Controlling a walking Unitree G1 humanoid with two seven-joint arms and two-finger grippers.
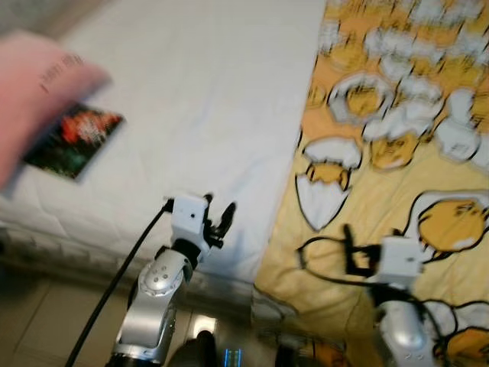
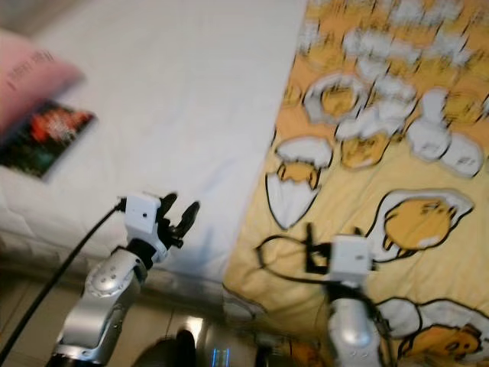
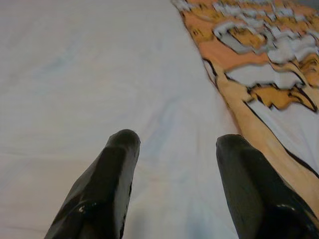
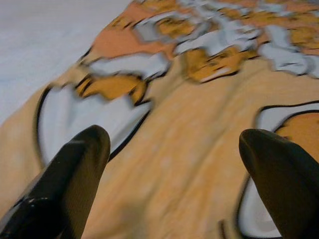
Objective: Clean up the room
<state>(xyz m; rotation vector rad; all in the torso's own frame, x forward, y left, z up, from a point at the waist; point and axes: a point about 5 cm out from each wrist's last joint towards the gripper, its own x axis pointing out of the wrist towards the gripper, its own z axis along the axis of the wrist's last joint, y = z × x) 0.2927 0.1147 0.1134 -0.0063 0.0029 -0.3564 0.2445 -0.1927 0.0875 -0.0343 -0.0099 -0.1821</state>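
Both grippers, left (image 1: 218,218) and right (image 4: 169,174), hovered with jaws parted and empty over the bed (image 1: 206,99), probably poised for the yellow blanket (image 1: 397,153).

Both silver arms reach forward, wrists raised. The left gripper (image 3: 172,144) has its fingers spread apart. The right gripper (image 4: 172,144) is spread wider, holding nothing.

Two silver arms, each capped by a white boxy wrist block; the left gripper (image 1: 220,219) and right gripper (image 1: 350,248) carry glossy, round-tipped black fingers (image 3: 112,184); black cable trails toward seven o'clock.
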